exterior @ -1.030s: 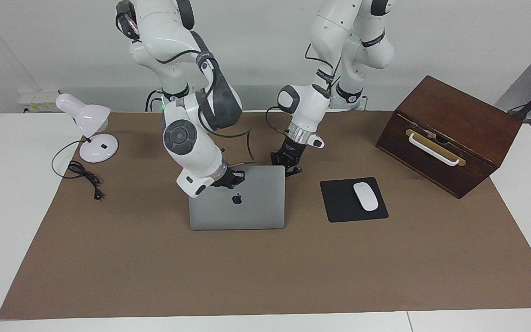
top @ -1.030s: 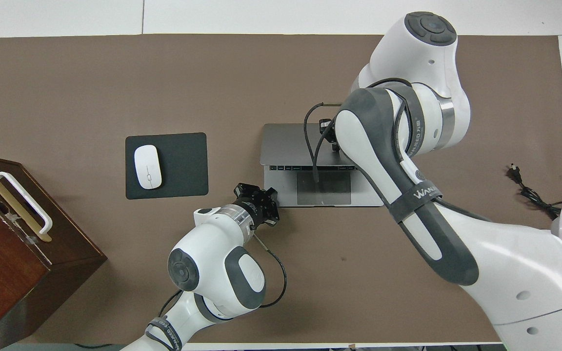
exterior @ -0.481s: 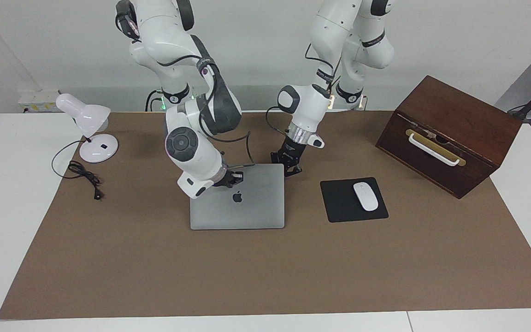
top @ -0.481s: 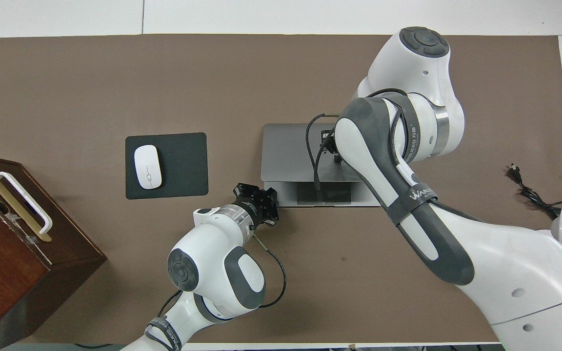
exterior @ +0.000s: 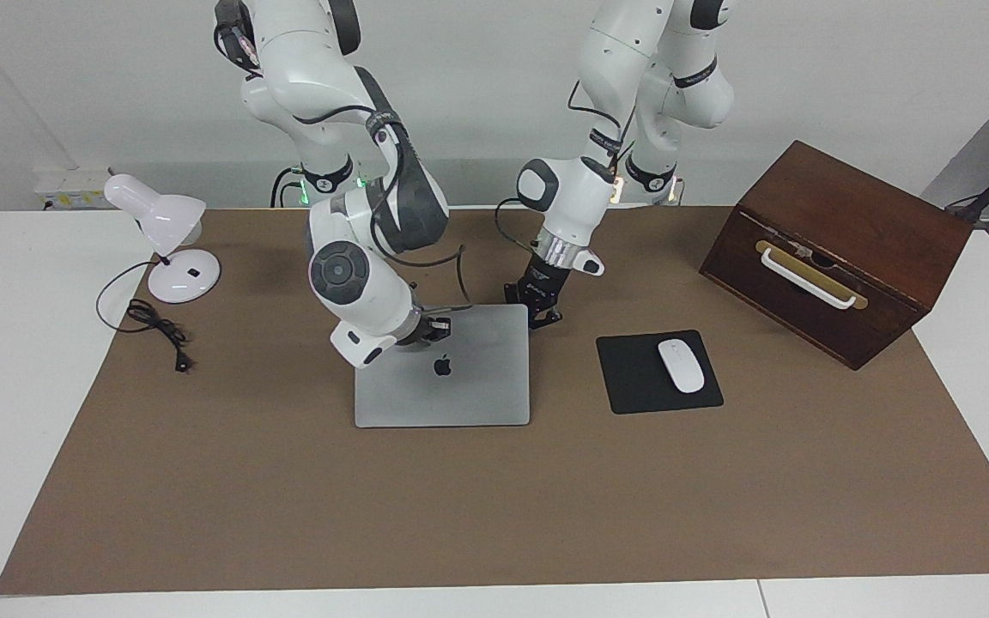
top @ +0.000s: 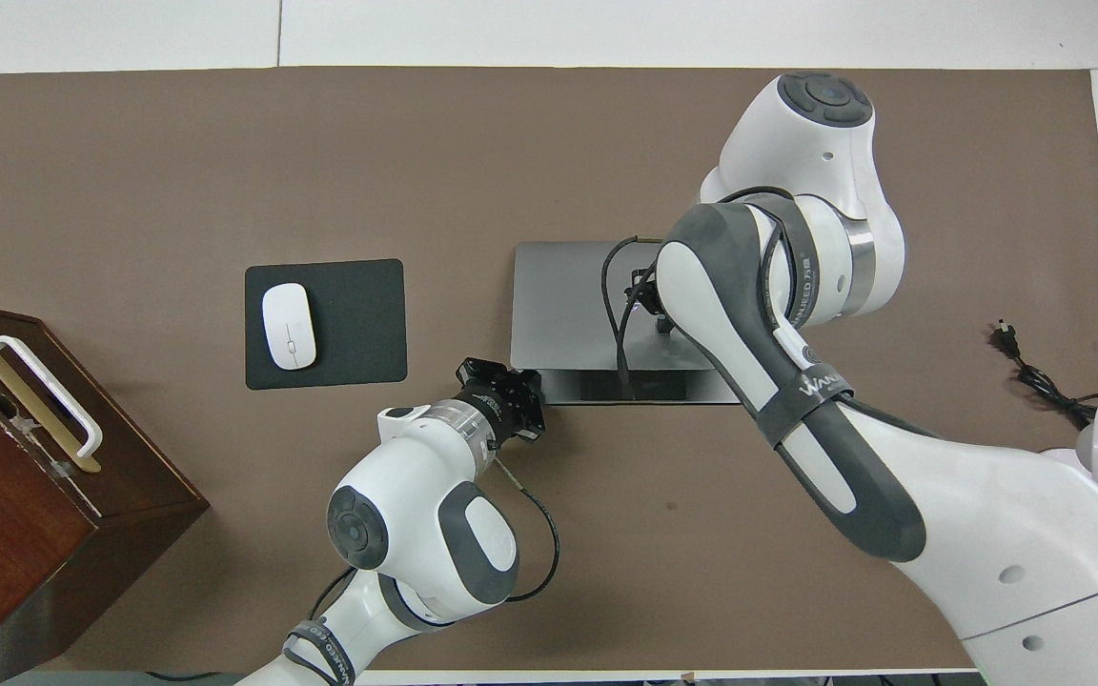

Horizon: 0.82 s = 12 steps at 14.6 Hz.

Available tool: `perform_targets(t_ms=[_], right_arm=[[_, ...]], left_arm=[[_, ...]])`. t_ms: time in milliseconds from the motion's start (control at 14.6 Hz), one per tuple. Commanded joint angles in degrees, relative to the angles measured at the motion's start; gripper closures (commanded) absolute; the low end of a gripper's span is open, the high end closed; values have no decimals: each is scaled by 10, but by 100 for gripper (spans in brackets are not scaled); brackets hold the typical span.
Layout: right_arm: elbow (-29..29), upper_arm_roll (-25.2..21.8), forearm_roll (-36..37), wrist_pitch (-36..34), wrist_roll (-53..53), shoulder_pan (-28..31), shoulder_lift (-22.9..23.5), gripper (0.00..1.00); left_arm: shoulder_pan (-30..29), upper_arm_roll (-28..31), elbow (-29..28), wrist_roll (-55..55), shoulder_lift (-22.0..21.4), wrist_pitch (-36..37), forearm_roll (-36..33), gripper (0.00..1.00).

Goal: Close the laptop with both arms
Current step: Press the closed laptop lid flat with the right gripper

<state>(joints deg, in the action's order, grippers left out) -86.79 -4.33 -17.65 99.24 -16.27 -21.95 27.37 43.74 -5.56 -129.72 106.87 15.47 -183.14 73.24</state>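
- I am watching the laptop (exterior: 452, 373) lying at the centre of the facing frame on the brown mat (exterior: 494, 515), its lid almost down; in the overhead frame only a thin dark strip of deck is showing along the lid's lower edge.
- I am pressing with the right gripper (exterior: 434, 330), which is resting on the lid just above the apple logo in the facing frame, toward the lid's upper left part. Its fingertips are pressed together and pinching nothing; it is working as a pusher.
- I am holding the left gripper (exterior: 542, 309) at the laptop's upper right corner in the facing frame, low and beside the deck's corner. Its fingertips are also pressed together on nothing; whether it is actually touching the deck I cannot tell.
- The laptop's long axis is running across the frame, so the hinge line is lying along the lower edge in the facing frame and the opening edge along the upper one.
- I am judging the right gripper as the one placed for the last push: the lid lies directly beneath it, so the remaining move is going straight down.
- The mousepad (exterior: 640, 373) with its mouse (exterior: 682, 365) is sitting well clear, right of centre.
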Motion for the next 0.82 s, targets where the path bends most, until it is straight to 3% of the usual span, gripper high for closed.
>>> perform_targets(t_ms=[0, 755], right_arm=[[-44, 1, -14, 13, -11, 1, -27, 100], [-87, 1, -14, 24, -11, 1, -46, 100]], left_arm=[[-2, 1, -36, -18, 14, -6, 16, 100], [10, 1, -44, -18, 12, -7, 21, 100]])
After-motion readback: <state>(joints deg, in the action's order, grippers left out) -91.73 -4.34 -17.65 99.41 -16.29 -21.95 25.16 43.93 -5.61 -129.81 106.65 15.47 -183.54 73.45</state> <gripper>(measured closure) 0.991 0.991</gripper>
